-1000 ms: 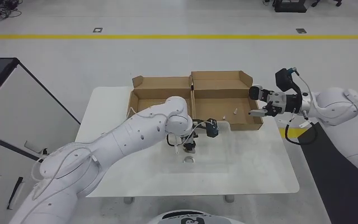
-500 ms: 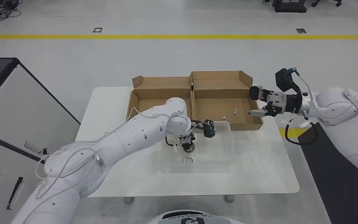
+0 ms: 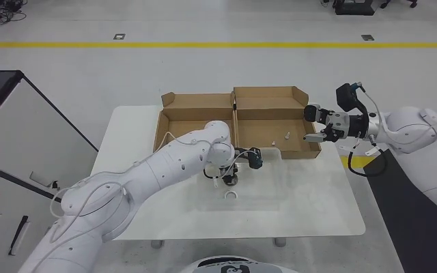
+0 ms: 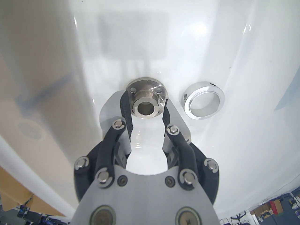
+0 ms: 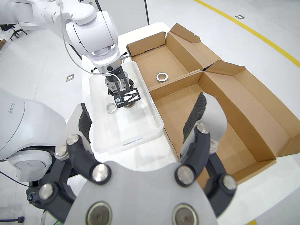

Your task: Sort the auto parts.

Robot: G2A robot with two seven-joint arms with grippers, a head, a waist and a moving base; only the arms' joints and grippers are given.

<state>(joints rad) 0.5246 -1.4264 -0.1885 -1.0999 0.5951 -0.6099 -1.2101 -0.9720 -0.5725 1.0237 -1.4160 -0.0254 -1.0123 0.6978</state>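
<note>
A steel flanged bushing (image 4: 146, 104) stands in the clear plastic tray (image 3: 287, 198), and my left gripper (image 4: 145, 111) is closing around its hub. The black pads (image 4: 125, 108) are on both sides of the hub. Just beside it a silver collar ring (image 4: 204, 100) lies flat and loose on the tray floor; the top view shows that ring (image 3: 231, 194) in front of the left gripper (image 3: 233, 179). My right gripper (image 3: 312, 125) hangs open and empty at the right end of the right cardboard box (image 3: 270, 102). Another silver ring (image 5: 162, 76) lies in the left cardboard box (image 3: 191, 109).
Two small metal parts (image 3: 287, 134) lie in the right box. The two boxes stand side by side along the table's far edge, flaps up. The tray rim (image 5: 150, 129) runs close against the boxes. The white table (image 3: 328, 211) reaches right of the tray.
My left gripper has moved down to the bushing. The right arm has not moved.
</note>
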